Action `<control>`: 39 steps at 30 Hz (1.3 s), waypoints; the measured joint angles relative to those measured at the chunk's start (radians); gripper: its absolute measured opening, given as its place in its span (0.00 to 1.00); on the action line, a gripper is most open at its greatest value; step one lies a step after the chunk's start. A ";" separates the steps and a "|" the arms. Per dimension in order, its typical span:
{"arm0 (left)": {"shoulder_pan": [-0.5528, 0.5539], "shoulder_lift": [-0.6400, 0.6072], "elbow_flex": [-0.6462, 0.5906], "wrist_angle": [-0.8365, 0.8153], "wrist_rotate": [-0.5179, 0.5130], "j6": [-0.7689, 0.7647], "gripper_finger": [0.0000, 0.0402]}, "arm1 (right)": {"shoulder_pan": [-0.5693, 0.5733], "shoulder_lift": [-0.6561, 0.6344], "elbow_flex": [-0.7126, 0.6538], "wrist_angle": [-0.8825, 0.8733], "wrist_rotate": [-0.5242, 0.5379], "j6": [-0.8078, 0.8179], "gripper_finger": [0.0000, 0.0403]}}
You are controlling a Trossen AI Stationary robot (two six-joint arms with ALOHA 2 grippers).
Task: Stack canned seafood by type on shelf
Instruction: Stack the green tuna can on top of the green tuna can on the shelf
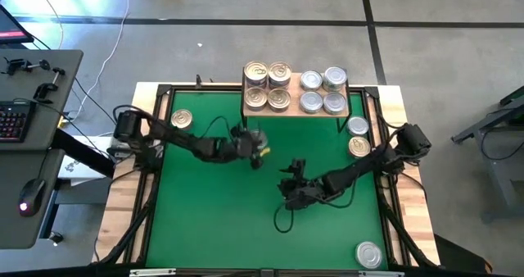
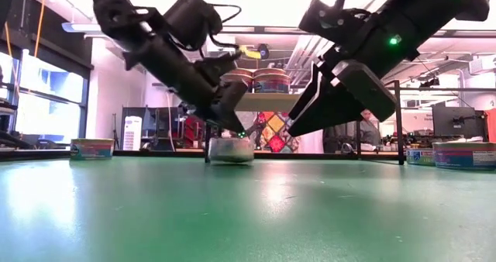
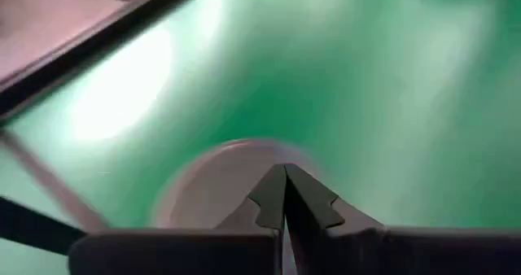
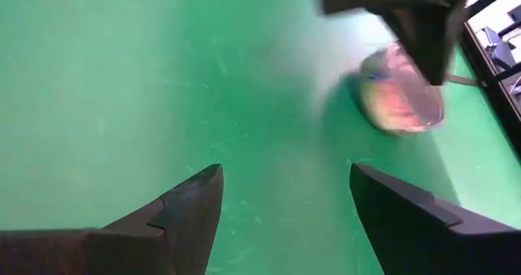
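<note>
Eight tins on the shelf: I count four golden-lidded tins (image 1: pixel 268 86) on the left half of the shelf (image 1: pixel 295 109) and four silver-lidded tins (image 1: pixel 322 91) on the right half; whether any sit on others I cannot tell from above.
Shelf position: I see it at the far edge of the green mat (image 1: pixel 221 220), centred between the arms; in the low view it stands behind the grippers with tins on top.
Loose tins: one golden tin (image 1: pixel 181 119) lies at the far left of the mat, a silver tin (image 1: pixel 357 127) and a golden tin (image 1: pixel 359 147) sit close together near the right edge, and one silver tin (image 1: pixel 368 254) rests at the near right corner.
Tin under the left arm: a tin (image 2: pixel 231 149) sits flat on the mat just in front of the shelf.
Left gripper (image 2: pixel 230 119): my left tool is pinched fully together, holding nothing, its tips just above that tin's lid.
Right gripper (image 4: pixel 285 206): my right tool is spread wide and empty, hovering over bare mat near the centre, with that same tin ahead of it.
</note>
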 joint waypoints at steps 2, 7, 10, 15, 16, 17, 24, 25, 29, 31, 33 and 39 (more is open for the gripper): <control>0.043 0.000 -0.003 -0.003 0.003 -0.001 0.00 | 0.007 0.000 0.000 0.000 0.000 0.000 0.65; 0.103 0.004 -0.018 -0.030 0.177 -0.008 0.00 | 0.024 0.000 0.000 -0.001 0.000 0.011 0.65; 0.097 0.005 -0.029 -0.030 0.288 -0.011 0.00 | 0.035 0.000 0.000 -0.002 0.000 0.023 0.65; 0.022 0.003 -0.039 -0.028 0.441 -0.036 0.00 | 0.053 0.000 0.000 -0.004 0.002 0.023 0.65; -0.002 0.003 -0.039 -0.022 0.471 -0.038 0.00 | 0.056 0.000 0.000 -0.005 0.006 0.023 0.65; -0.027 0.004 -0.039 -0.013 0.494 -0.038 0.00 | 0.058 0.000 0.000 -0.005 0.012 0.023 0.65; -0.180 -0.011 0.002 0.011 0.336 -0.082 0.00 | 0.057 0.000 0.000 -0.006 0.021 0.023 0.65; -0.188 -0.014 0.008 0.021 0.285 -0.083 0.00 | 0.057 0.000 0.000 -0.006 0.021 0.023 0.65; -0.174 -0.007 0.006 -0.011 0.183 -0.089 0.00 | 0.057 0.000 0.000 -0.007 0.020 0.022 0.65; -0.152 0.003 0.007 -0.021 0.209 -0.090 0.00 | 0.057 0.000 0.000 -0.008 0.020 0.022 0.65; -0.136 0.021 0.007 -0.028 0.251 -0.086 0.00 | 0.057 0.000 0.000 -0.008 0.020 0.023 0.65; -0.117 0.085 0.014 0.013 0.293 -0.083 0.00 | 0.057 0.000 0.000 -0.006 0.019 0.023 0.65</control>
